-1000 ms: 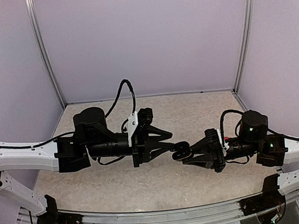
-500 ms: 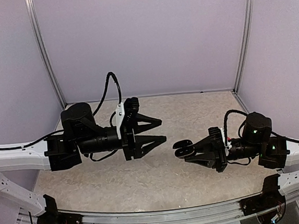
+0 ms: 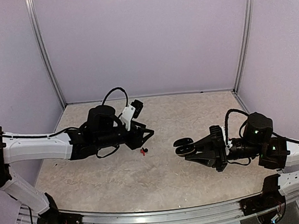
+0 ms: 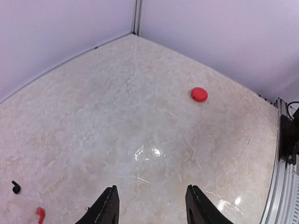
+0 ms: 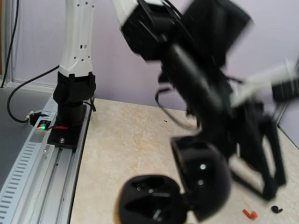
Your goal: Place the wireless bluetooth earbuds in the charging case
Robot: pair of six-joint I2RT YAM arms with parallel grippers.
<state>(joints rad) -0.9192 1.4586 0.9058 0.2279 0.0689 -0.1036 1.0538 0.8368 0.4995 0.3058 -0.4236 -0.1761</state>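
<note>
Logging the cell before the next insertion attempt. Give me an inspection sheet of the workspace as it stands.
Surface: beige marbled table, glossy, no spills seen.
Job's things: open black charging case held off the table; red earbud and black earbud lying loose, close together.
Clutter: red pebble-shaped item alone on the table.
Grippers: left gripper open, empty; right gripper shut on the charging case.
Cables: black cable looped over the left wrist.
Surroundings: lilac walls; metal rail at the near edge.
</note>
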